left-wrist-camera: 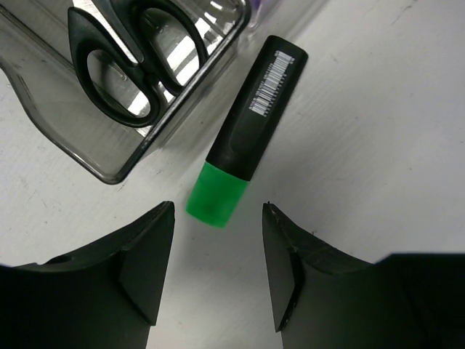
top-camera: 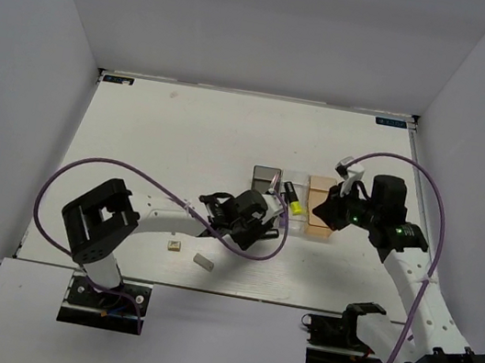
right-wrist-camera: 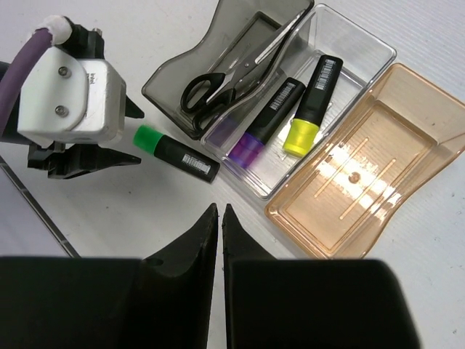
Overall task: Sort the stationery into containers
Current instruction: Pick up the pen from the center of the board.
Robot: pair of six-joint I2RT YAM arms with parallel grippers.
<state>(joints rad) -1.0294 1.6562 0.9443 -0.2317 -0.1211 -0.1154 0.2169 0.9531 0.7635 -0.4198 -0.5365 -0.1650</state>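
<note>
My left jaws are spread, fingertips [left-wrist-camera: 156,247] on either side of the green end of a green highlighter [left-wrist-camera: 251,123]. Neither fingertip seems to touch it. This highlighter lies flat on the surface [top-camera: 185,135], just beside the short wall of the dark grey bin [left-wrist-camera: 109,163] and roughly parallel to it. The black-handled scissors [left-wrist-camera: 142,58] lie inside that bin.

My right jaws are pressed together with nothing between them, fingertips [right-wrist-camera: 211,225] hanging above the surface close to the bins. From there I see the three bins side by side, touching or nearly so, near the middle of the surface and a little toward its right edge. The dark grey bin comes first, then the clear bin [right-wrist-camera: 363,51], then the tan-orange bin [right-wrist-camera: 378,167]. The purple highlighter [right-wrist-camera: 265,123] and the yellow highlighter [right-wrist-camera: 312,94] lie side by side in the clear bin.

Two erasers sit well apart from the bins, near the near edge, left of centre. The beige eraser [top-camera: 174,246] and the grey eraser [top-camera: 203,262] are close together but not touching.
</note>
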